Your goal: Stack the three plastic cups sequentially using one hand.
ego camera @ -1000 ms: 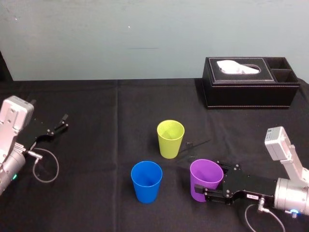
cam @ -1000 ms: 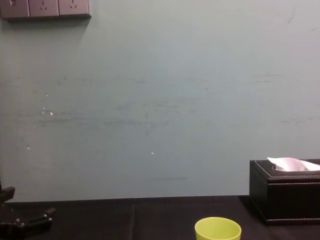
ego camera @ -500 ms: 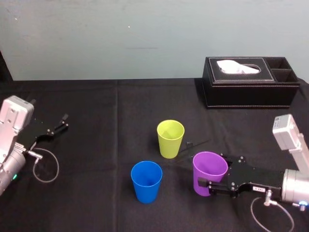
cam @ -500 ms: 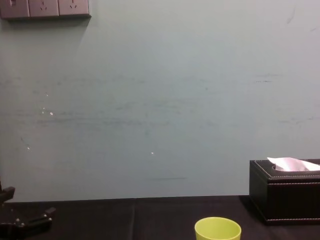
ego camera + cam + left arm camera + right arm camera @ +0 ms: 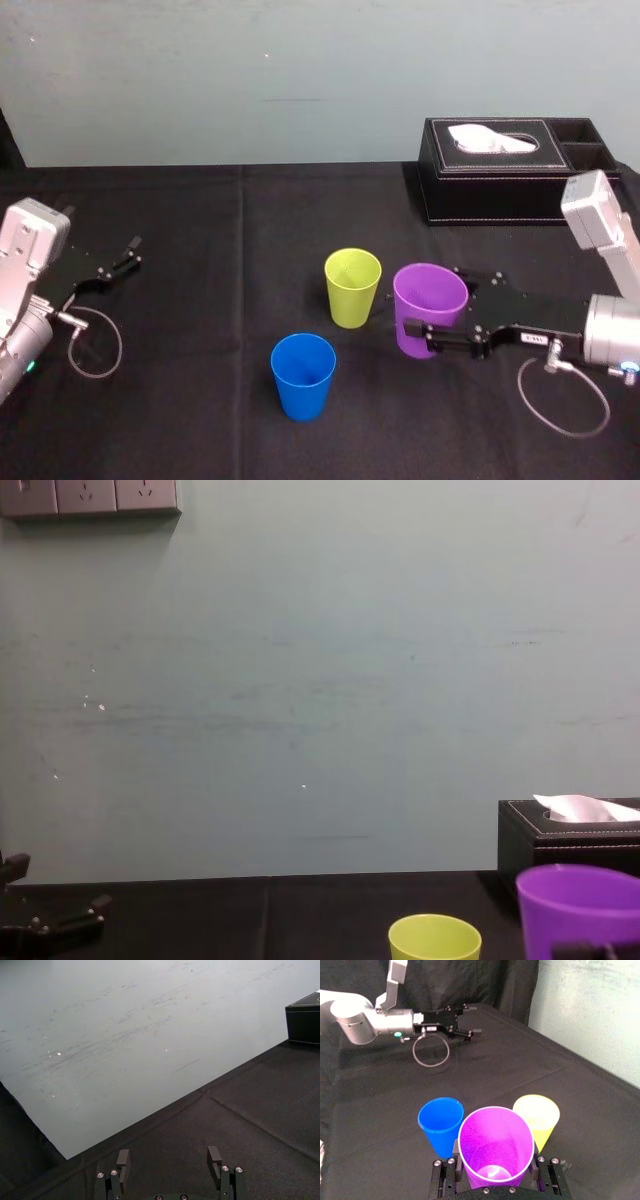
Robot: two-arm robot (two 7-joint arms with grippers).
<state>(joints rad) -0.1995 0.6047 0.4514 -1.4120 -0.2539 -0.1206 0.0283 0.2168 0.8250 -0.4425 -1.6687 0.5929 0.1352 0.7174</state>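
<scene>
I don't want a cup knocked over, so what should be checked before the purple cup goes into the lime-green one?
1. Grip: right gripper shut on purple cup, a finger on each side: ok.
2. Purple cup upright, mouth up: ok.
3. Lime-green cup upright and empty: ok.
4. Purple cup centred over lime-green cup: not ok, it is beside it, on the robot's right.
5. Purple cup's base higher than the lime-green rim: cannot tell.
6. Left gripper parked at far left, away from the cups: ok.
</scene>
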